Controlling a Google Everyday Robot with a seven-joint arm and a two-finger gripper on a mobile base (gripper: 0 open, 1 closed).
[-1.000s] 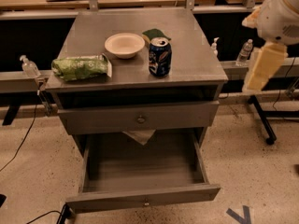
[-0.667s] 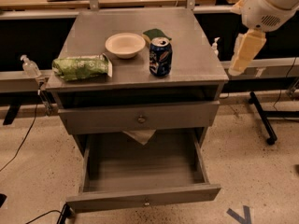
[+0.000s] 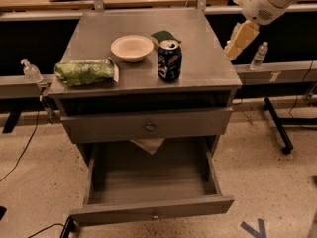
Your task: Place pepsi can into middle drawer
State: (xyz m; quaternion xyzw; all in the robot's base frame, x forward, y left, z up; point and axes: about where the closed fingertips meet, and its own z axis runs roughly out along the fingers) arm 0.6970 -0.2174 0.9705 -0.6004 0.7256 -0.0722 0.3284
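The pepsi can (image 3: 169, 60), dark blue with a silver top, stands upright on the grey cabinet top (image 3: 198, 48), right of centre near the front edge. The middle drawer (image 3: 153, 182) is pulled out at the bottom. Its deep tray holds a pale, paper-like item at the back, and its low front panel carries a small round knob (image 3: 155, 215). My gripper (image 3: 241, 38), pale yellow on a white arm, hangs off the cabinet's right edge. It is to the right of the can, about level with its top, and not touching it.
A white bowl (image 3: 132, 47), a green snack bag (image 3: 85, 71) and a dark green item (image 3: 166, 36) share the top. A closed drawer with a taller front panel (image 3: 148, 125) sits above the open one. Bottles stand on the side rails left (image 3: 30, 71) and right (image 3: 259, 56).
My gripper and arm have moved left and farther back, from beside the cabinet's right side to near its top right edge. The can and drawers have not moved.
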